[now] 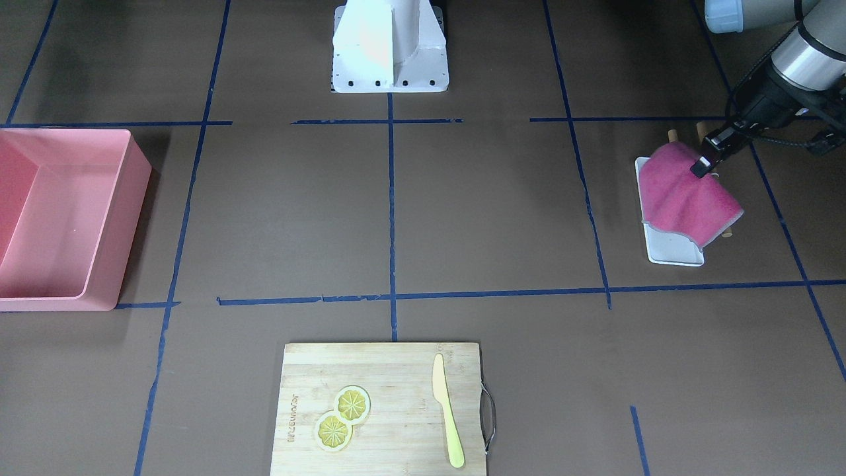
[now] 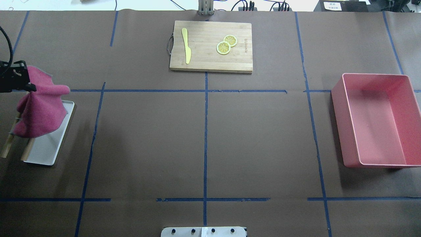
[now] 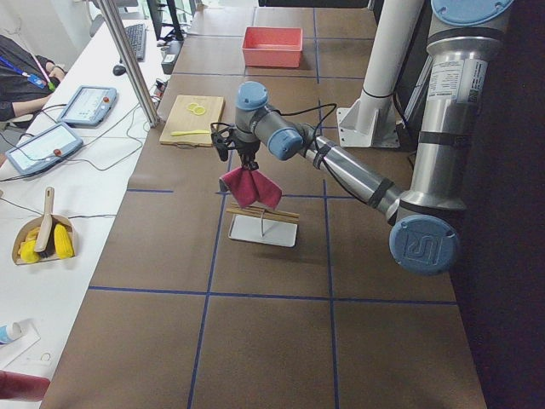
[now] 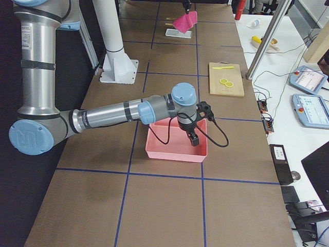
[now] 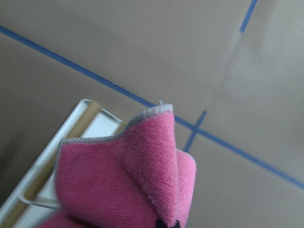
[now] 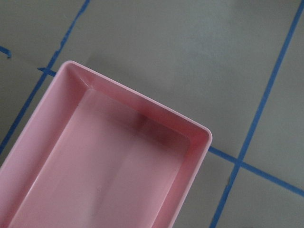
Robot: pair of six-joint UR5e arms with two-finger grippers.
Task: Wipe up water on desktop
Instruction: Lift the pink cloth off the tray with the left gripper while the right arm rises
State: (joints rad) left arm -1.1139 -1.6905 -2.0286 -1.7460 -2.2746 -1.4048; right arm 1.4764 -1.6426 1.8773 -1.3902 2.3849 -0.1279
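The desktop [image 1: 462, 218] is a brown surface with a grid of blue tape lines; it also shows in the overhead view [image 2: 197, 138]. I see no water on it. My left gripper [image 1: 702, 166] is shut on a pink cloth [image 1: 687, 198] and holds it up. The cloth hangs over a white tray [image 1: 674, 254] with a wooden rack, at the table's left end [image 2: 39, 112]. In the left wrist view the cloth [image 5: 128, 180] fills the bottom. My right gripper [image 4: 194, 139] hangs over a pink bin [image 4: 175, 146]; I cannot tell whether it is open or shut.
The pink bin [image 2: 375, 125] stands at the table's right end and looks empty [image 6: 95, 166]. A bamboo cutting board [image 2: 210, 46] with a yellow knife [image 2: 186, 46] and two lemon slices [image 2: 226, 44] lies at the far middle edge. The robot's base [image 1: 390, 46] is at the near middle.
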